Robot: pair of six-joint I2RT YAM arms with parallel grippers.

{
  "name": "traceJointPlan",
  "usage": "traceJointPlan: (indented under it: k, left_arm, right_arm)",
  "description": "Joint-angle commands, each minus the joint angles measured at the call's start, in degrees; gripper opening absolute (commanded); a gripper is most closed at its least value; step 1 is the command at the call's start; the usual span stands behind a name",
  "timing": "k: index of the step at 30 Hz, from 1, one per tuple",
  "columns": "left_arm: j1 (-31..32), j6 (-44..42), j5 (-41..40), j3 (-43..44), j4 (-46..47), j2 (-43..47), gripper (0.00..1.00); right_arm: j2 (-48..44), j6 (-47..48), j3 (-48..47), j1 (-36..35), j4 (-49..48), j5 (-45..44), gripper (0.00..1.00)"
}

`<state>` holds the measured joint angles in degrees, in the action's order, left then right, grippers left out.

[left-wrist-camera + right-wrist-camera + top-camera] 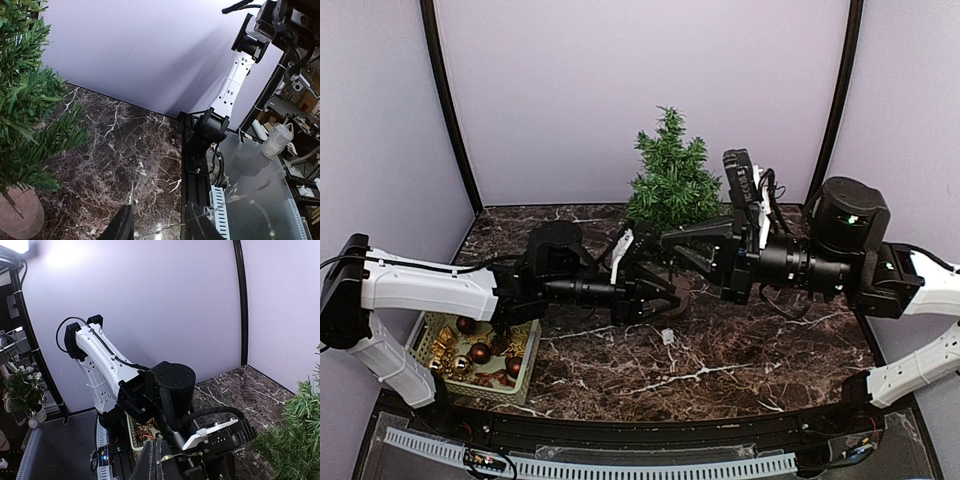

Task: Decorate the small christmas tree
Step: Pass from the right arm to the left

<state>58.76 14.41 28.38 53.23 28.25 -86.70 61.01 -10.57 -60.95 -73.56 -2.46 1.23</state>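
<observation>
Nearest, my left gripper [665,297] (fingers [122,227] apart) sits beside the base of the tree [670,185]; right gripper [670,240] clenched near its lower branches.

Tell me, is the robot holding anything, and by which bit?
Cannot tell for sure. The right gripper is shut, with a thin gold thread at its tips, perhaps pinched there. The left gripper is open, with a thin wire seen between its fingers.

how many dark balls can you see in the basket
3 balls in the basket: one by its far rim, one in the middle, one near its right corner. Others may be hidden.
</observation>
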Motion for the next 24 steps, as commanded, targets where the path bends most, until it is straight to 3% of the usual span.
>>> traceJointPlan:
  k: [1, 4, 9, 16, 24]
  left_arm:
    - [0.39, 0.24, -1.62, -1.77, 2.20, -0.70, 0.35]
    - [0.39, 0.04, -3.86, -2.06, 2.11, -0.60, 0.22]
    - [0.39, -2.29, -11.38, -2.24, 0.48, 2.98, 0.01]
    - [0.39, -6.18, -21.97, 1.59, -7.39, 5.54, 0.00]
    - [0.39, -10.61, -28.68, 12.29, -18.99, 0.08, 0.00]
  right_arm:
    - [-1.75, -0.51, 0.80, 0.26, -3.83, -1.05, 0.00]
    - [-2.36, -0.80, 1.12, 0.32, -2.85, -2.89, 0.00]
    - [-5.24, -3.66, 2.56, 0.33, 2.81, -13.02, 0.00]
    - [-10.58, -9.99, 8.12, 2.28, 10.03, -29.37, 0.00]
    - [-9.45, -15.60, 10.43, 8.63, 16.31, -35.78, 0.00]
